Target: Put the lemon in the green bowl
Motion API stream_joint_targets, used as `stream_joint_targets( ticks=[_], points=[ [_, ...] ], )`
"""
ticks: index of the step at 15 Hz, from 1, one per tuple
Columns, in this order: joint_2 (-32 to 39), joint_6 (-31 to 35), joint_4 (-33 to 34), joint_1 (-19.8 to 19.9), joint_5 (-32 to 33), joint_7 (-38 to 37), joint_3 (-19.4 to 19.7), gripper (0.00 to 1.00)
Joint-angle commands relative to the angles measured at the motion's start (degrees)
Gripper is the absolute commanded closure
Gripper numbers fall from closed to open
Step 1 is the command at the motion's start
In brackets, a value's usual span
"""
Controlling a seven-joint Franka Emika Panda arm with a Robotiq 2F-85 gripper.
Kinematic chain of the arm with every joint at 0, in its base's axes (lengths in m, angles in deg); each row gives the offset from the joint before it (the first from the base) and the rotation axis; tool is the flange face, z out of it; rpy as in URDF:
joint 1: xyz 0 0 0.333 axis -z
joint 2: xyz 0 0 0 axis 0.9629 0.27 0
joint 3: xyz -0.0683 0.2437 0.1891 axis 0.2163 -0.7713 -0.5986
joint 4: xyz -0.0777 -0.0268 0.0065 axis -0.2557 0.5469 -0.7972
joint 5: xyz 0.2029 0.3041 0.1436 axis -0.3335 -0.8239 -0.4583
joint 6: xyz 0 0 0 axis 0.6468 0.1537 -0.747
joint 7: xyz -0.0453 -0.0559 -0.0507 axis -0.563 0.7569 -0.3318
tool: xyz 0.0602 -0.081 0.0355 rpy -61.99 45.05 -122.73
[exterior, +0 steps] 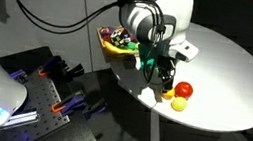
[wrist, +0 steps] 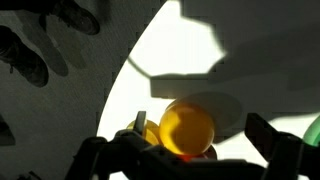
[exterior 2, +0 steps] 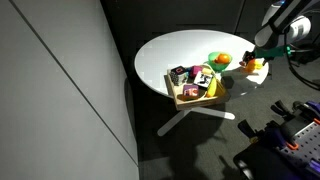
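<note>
Orange: round orange (wrist: 187,128), lower centre of the wrist view, with the white round surface (exterior: 228,66) behind it.
Fingers: dark fingers (wrist: 272,145) spread on either side of the orange, with a gap on its right side, so they are not pinching it.
Bowl: bright green shallow bowl (exterior 2: 212,58), upper right in an exterior view, with an orange fruit (exterior 2: 224,60) inside.
Neighbours: red round fruit (exterior: 183,89) and paler yellow fruit (exterior: 178,104), right of centre in an exterior view, near the fingers.

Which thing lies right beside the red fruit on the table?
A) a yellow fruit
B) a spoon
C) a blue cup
A: in an exterior view a yellow fruit lies just beside the red fruit on the white table.
</note>
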Motion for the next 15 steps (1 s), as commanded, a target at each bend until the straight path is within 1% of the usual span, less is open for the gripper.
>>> stream_joint_targets(
  ticks=[1,5,11,12,15],
  points=[
    [3.53,2.98,2.97,-0.11,-3.21,1.11,0.09,0.00],
    [6.39,4.46,5.53,0.13,-5.66,1.65,-0.13,0.00],
    [9.33,5.75,8.10,0.24,-6.97,2.04,0.07,0.00],
    [9.70,5.77,8.35,0.14,-7.05,1.98,0.20,0.18],
    [10.38,5.59,8.98,0.01,-7.06,2.02,0.39,0.42]
  ],
)
